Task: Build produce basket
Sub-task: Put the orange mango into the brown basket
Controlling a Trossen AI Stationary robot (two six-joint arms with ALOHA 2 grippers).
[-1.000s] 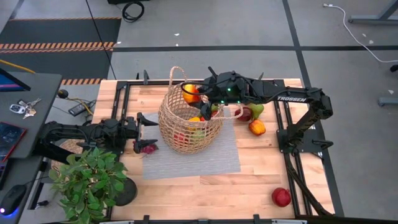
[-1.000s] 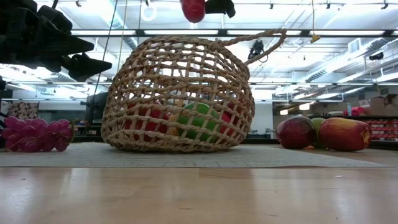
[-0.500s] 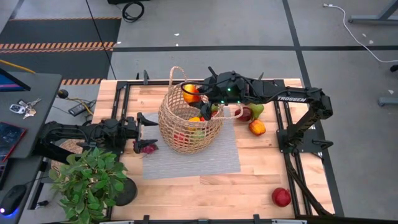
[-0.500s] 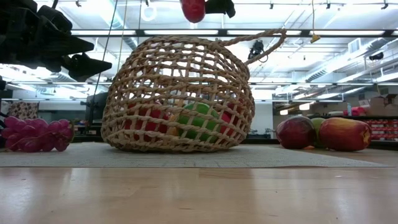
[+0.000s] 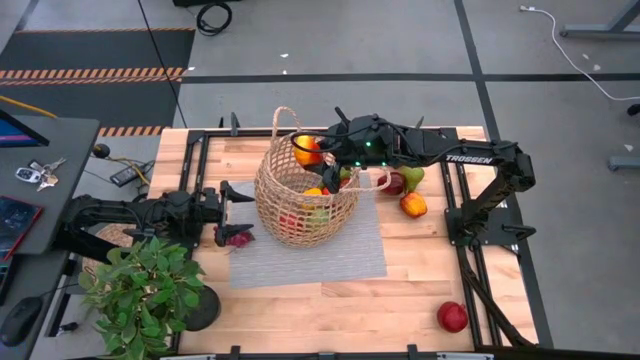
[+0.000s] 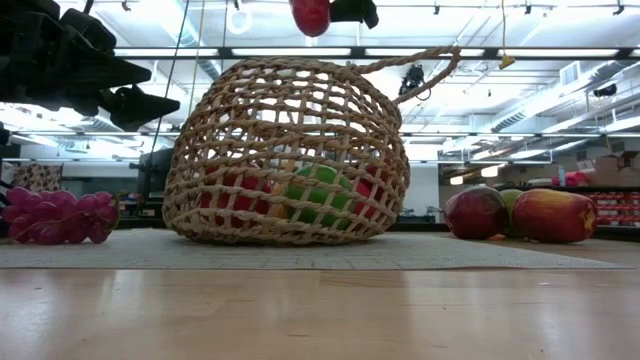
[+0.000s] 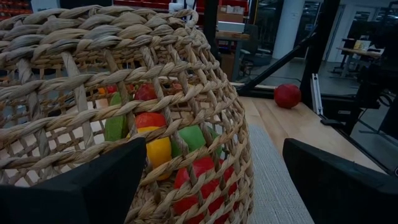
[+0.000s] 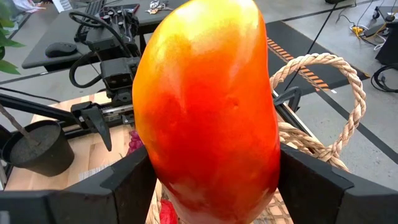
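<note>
Basket (image 5: 303,195) sits mid-bench on the grey mat (image 5: 320,255), already holding several fruits. Right tool (image 5: 318,150) hovers over its rim, pinching an orange-red mango (image 8: 208,109); left tool (image 5: 232,198) waits spread beside it. Grapes (image 5: 237,238), apple (image 5: 452,317) and three more pieces remain outside.

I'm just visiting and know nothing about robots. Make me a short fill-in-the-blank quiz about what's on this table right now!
The right gripper holds an orange-red fruit above the ____.
The purple grapes lie beside the basket, on the ____ arm's side.
A lone red apple sits near the table's front ____ corner.

Missing words: basket; left; right
</note>
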